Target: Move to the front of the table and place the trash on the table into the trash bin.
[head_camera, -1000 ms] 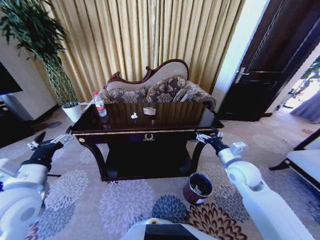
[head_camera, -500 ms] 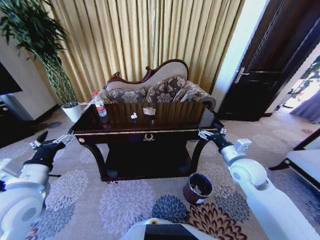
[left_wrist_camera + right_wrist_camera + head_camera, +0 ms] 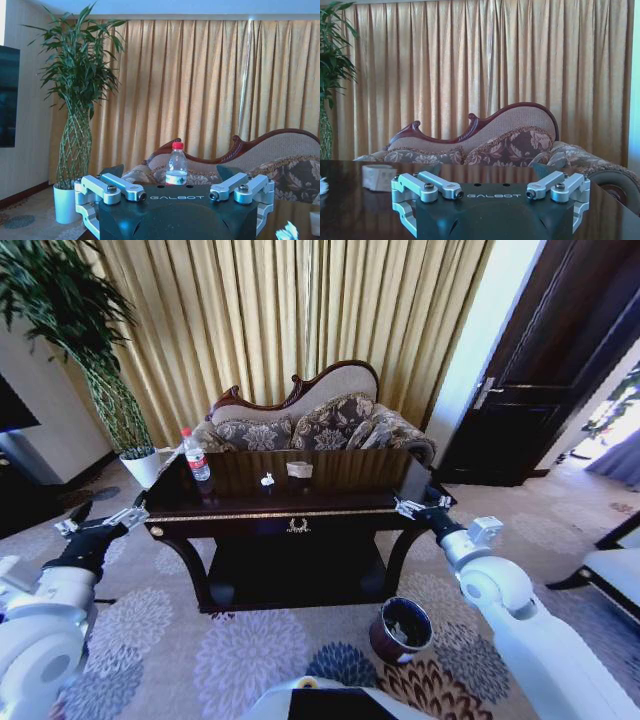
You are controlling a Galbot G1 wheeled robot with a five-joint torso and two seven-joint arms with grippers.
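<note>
The dark-brown table [image 3: 350,478] stands ahead of me, in front of a sofa. On its top are the clear bottle with a red cap [image 3: 196,456] at the left end, a small white paper scrap [image 3: 268,479] and a beige crumpled scrap [image 3: 298,469] near the middle. The maroon trash bin [image 3: 401,628] sits on the carpet below the table's right front corner. My left gripper [image 3: 100,525] hovers open off the table's left front corner, facing the bottle [image 3: 176,164]. At the right front corner my right gripper [image 3: 420,508] is open too, looking across the tabletop [image 3: 350,210] at the beige scrap [image 3: 379,177].
A potted plant in a white pot [image 3: 143,464] stands at the back left, with a dark TV stand [image 3: 20,495] at the far left. The sofa [image 3: 310,420] and curtains lie behind the table. A dark door [image 3: 545,370] is to the right, a chair [image 3: 610,565] at the right edge.
The whole picture has shifted a little: my camera has moved nearer the table, and the bin sits lower in view. Both grippers stay open and empty near the table's corners.
</note>
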